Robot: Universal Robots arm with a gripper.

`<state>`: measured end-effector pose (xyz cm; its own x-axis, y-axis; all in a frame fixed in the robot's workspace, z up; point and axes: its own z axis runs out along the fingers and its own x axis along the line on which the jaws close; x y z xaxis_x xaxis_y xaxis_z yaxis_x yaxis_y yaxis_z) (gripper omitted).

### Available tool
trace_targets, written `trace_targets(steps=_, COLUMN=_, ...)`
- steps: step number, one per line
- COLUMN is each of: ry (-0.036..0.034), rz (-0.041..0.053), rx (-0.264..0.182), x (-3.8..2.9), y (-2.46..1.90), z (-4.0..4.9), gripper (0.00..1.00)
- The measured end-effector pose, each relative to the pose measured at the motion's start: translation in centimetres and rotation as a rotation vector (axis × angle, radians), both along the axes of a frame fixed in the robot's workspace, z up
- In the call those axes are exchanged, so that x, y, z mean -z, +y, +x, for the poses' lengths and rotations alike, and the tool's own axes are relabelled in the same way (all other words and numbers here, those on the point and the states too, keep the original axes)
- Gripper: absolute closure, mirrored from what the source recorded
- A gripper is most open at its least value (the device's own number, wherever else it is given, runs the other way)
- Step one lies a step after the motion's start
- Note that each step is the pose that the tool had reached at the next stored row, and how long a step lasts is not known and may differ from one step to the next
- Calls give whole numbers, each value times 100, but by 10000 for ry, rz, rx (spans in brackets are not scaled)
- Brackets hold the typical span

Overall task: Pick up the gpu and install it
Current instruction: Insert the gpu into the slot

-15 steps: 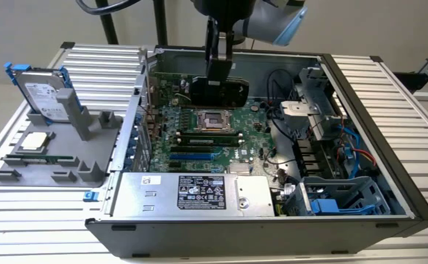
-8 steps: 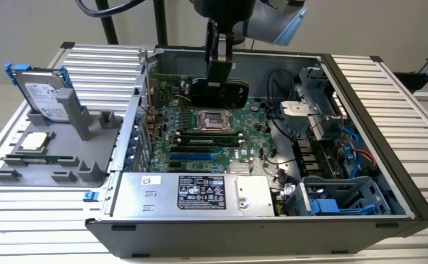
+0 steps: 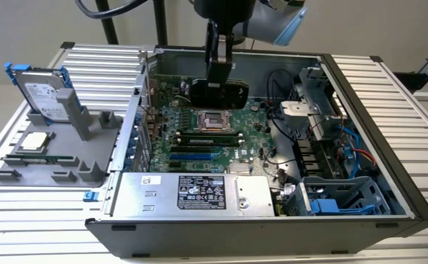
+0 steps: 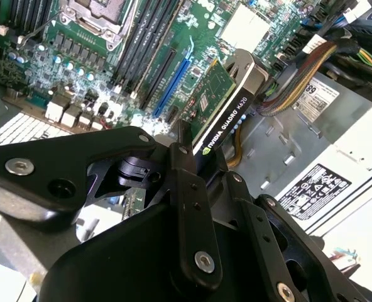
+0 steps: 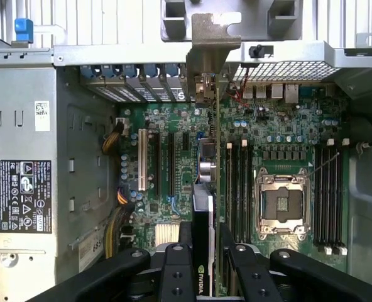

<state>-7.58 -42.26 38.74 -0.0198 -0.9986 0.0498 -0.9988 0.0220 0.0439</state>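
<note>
The gpu (image 3: 220,92) hangs over the motherboard (image 3: 199,143) inside the open computer case (image 3: 235,234), its black cooler face turned toward the exterior camera. My gripper (image 3: 218,70) comes down from above and is shut on the card's upper edge. In the second wrist view the gpu (image 4: 218,106) sticks out past the gripper (image 4: 195,157), green board and black cooler side by side. Seen edge-on in the first wrist view, the gpu (image 5: 212,157) runs from the gripper (image 5: 205,248) to its silver bracket (image 5: 214,38) at the case's rear slot wall, above the expansion slots (image 5: 171,163).
A grey fixture (image 3: 53,165) on the exterior view's left holds a hard drive with blue frame (image 3: 42,93), a processor chip (image 3: 34,142) and a memory stick (image 3: 42,159). Inside the case are the power supply (image 3: 192,192), the processor socket (image 3: 215,118), cables (image 3: 345,148) and a drive cage (image 3: 338,201).
</note>
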Motion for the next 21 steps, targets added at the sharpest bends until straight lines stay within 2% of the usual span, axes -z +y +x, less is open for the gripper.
trace_targets(steps=9, ry=1, rz=-36, rx=0, x=41, y=0, z=0, gripper=100)
trace_targets(steps=21, ry=-4, rz=-40, rx=1, x=68, y=0, z=0, gripper=100)
